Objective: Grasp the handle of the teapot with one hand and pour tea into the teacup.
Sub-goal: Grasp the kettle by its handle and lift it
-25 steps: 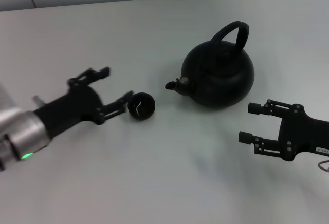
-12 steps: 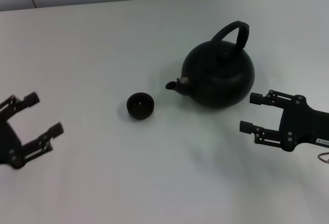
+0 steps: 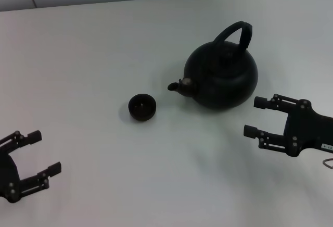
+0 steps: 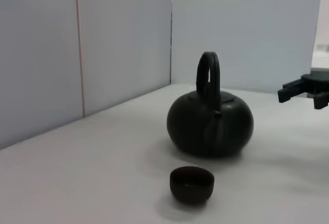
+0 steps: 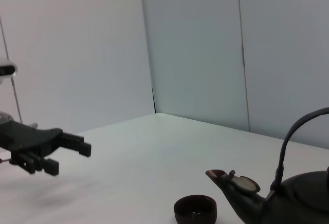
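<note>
Your right gripper (image 3: 254, 116) sits open at the near right of the table (image 3: 104, 50), both fingers spread and pointing left, holding nothing. From it, the teapot (image 3: 222, 78) lies just beyond and a little to the left, near but not touching. The handle (image 3: 235, 34) arches over the top on the pot's far side, higher and farther than your fingers now reach. Its hoop runs roughly along the line from spout (image 3: 177, 86) to back, so judge your approach as coming up and over the body, with the fingers closing across the flat band.

Your left gripper (image 3: 36, 153) is also open and empty, at the near left corner, well apart from everything. The right one is clearly the nearer hand for the handle.

The teacup (image 3: 142, 106) stands upright to the left of the spout, close to it with a small gap, so a tilt toward the left should carry the pour its way.
</note>
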Action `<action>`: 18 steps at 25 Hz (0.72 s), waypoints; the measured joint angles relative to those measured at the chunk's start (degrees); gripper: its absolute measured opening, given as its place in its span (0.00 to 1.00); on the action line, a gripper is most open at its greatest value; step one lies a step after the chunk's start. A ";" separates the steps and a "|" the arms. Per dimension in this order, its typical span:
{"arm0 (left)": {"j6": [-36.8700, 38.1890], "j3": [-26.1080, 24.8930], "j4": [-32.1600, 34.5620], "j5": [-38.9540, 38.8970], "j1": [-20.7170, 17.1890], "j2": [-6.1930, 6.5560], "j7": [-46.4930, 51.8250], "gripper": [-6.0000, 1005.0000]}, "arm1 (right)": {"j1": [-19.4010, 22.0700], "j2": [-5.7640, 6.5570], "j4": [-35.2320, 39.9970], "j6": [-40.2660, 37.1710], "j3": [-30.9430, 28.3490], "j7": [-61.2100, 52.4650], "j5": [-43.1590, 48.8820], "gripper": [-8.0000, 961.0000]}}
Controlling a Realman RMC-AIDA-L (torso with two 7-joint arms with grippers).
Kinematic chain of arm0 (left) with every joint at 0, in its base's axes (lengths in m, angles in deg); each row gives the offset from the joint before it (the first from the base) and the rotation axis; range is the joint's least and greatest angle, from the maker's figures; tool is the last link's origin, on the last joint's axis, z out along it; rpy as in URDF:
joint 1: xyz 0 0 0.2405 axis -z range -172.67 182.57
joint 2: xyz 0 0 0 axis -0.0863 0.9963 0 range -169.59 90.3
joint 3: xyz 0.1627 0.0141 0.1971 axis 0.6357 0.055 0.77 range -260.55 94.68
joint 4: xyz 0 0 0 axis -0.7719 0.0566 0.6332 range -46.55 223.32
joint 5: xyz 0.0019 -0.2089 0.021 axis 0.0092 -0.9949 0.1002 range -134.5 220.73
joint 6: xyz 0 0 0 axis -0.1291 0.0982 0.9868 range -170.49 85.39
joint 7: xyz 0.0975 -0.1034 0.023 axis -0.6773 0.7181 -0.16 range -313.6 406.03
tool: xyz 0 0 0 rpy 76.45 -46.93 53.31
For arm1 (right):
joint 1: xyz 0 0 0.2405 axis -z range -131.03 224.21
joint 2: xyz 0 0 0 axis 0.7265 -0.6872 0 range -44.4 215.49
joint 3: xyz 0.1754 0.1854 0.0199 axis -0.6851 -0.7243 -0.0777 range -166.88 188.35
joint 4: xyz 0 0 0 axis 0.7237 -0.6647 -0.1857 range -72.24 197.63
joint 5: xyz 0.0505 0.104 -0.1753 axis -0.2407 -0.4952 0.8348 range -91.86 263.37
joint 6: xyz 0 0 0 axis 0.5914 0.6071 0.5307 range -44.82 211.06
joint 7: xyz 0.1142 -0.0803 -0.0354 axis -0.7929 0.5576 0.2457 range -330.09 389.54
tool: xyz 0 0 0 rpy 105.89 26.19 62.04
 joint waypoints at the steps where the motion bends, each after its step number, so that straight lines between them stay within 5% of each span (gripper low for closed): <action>1: -0.32 0.01 0.01 0.24 0.15 -0.12 -0.18 0.81 | 0.12 -0.02 -0.05 -0.01 0.00 0.03 0.00 0.76; 10: -0.44 -0.31 0.09 0.39 0.54 -0.43 -0.35 0.81 | 3.61 -0.15 -5.12 0.06 -0.12 8.11 -6.54 0.74; 18: -0.29 -0.43 0.14 0.00 0.40 -0.86 -0.35 0.81 | 8.04 -0.22 -18.84 4.10 -1.08 24.71 -30.03 0.72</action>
